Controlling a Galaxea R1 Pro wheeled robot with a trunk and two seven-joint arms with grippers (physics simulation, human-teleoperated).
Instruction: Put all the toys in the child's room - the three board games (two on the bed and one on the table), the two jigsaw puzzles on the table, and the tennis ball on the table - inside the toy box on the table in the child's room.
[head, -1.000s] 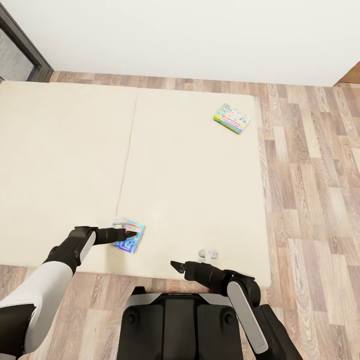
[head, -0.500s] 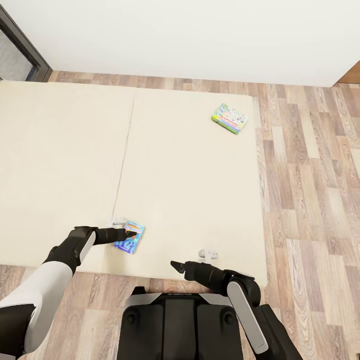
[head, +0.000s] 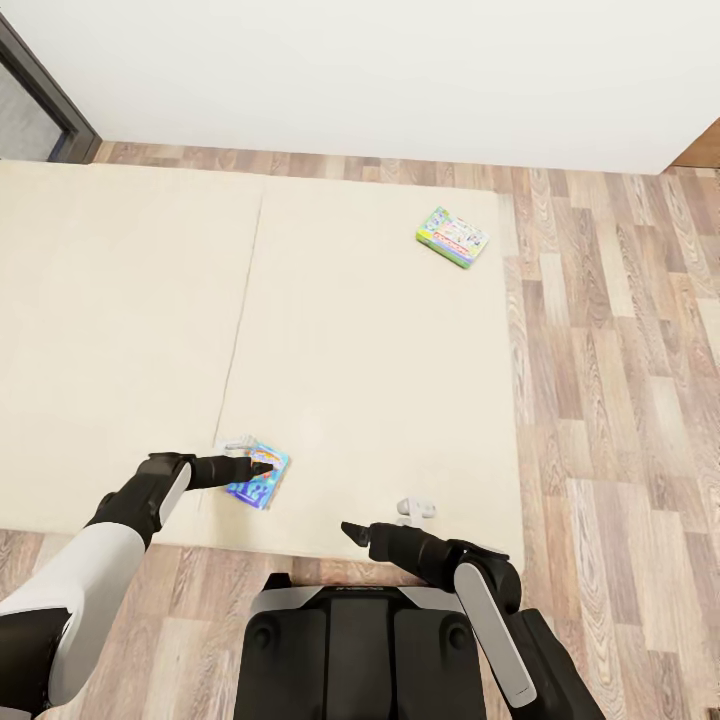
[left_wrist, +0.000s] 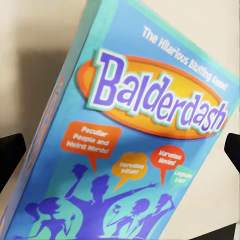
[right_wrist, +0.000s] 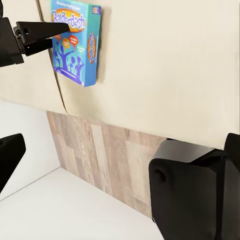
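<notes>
Head view: the green board game (head: 452, 237) lay near the bed's (head: 380, 350) far right corner; the blue Balderdash box (head: 257, 473) lay near its front edge.
Left wrist view: the box's title face (left_wrist: 150, 145) showed between two dark fingertips (left_wrist: 10, 155).
Left end effector (head: 262, 466): spread wide over the box, gripping nothing.
Right end effector (head: 350, 530): released, empty, at the bed's front edge.
Right wrist view: the box's side (right_wrist: 92, 47) and wood floor (right_wrist: 100, 155).
</notes>
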